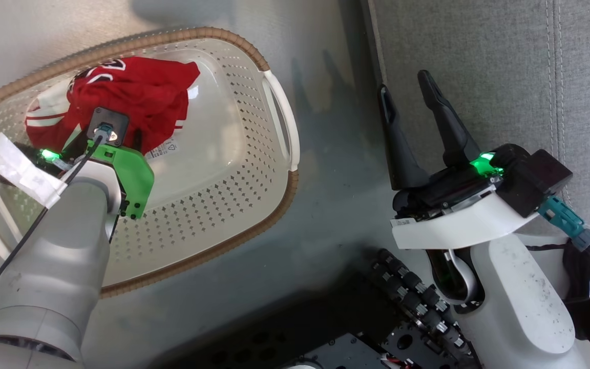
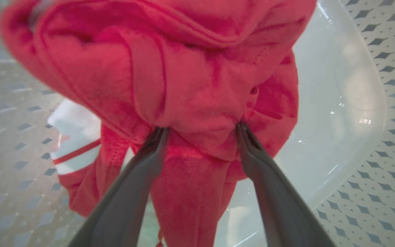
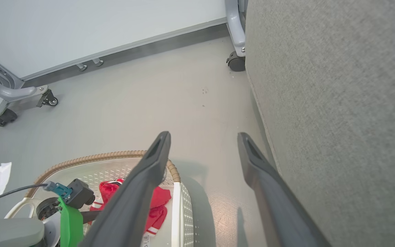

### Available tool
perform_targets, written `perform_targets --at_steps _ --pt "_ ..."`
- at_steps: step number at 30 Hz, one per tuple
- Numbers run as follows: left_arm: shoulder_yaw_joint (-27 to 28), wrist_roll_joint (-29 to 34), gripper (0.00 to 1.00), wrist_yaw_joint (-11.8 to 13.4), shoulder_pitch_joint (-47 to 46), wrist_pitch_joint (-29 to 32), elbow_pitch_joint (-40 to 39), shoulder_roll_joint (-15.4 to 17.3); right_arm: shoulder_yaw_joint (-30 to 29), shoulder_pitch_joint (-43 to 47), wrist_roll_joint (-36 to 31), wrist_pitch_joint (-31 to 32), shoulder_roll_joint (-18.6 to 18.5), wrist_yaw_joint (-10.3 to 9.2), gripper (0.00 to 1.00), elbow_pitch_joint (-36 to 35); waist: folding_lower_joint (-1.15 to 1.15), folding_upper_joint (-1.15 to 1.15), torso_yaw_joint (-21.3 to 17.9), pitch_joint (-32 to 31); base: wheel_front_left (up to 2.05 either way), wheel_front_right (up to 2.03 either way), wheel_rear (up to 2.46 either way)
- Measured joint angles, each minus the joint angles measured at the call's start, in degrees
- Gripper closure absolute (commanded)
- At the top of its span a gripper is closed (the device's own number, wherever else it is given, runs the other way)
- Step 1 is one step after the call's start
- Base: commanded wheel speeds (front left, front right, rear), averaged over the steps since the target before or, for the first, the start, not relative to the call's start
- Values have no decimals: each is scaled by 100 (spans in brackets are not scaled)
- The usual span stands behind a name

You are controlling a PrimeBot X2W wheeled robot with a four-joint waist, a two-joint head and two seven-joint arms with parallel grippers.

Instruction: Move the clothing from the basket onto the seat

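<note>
Both pairs of jaws stand wide. My left gripper [image 2: 202,128] straddles a fold of the clothing [image 1: 136,97], heaped far-left in the basket [image 1: 280,110]; my right gripper [image 1: 403,84] hangs empty beside the seat [image 1: 479,61]. I'm at the grasp: next, pinch that fold and lift.

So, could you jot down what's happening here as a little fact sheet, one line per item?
Clothing: red fabric with white striped trim, bunched at one end of the basket
Basket: cream, perforated, brown rim, on the grey floor beside the seat
Seat: large grey woven cushion
Left gripper: down in the basket, fingers apart and pushed into the red cloth, a fold between them
Right gripper: open, holding nothing, by the seat's edge
Progress: clothing not yet on the seat
</note>
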Motion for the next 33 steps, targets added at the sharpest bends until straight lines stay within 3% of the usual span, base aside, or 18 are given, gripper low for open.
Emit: perform_targets --at_steps 14,15,16,17,33 --pt "-45 -151 0 -113 -105 542 52 -8 29 37 60 0 1 0 0 -27 -1 0 -101 176 0 0 0" --pt "-49 -162 4 -130 -108 592 55 -11 24 52 59 0 1 1 0 -32 -1 0 -104 174 0 0 0" --pt "-76 -160 63 -157 -113 586 54 -11 20 65 58 0 0 0 0 -32 -1 0 -109 173 0 0 0" --pt "-84 -160 100 -167 -114 582 59 -11 19 76 58 0 0 0 0 -33 -1 0 -113 173 0 0 0" --pt "-112 -358 100 -277 -209 -29 76 -8 -51 6 -77 -1 2 0 0 5 -1 0 -135 1 0 0 0"
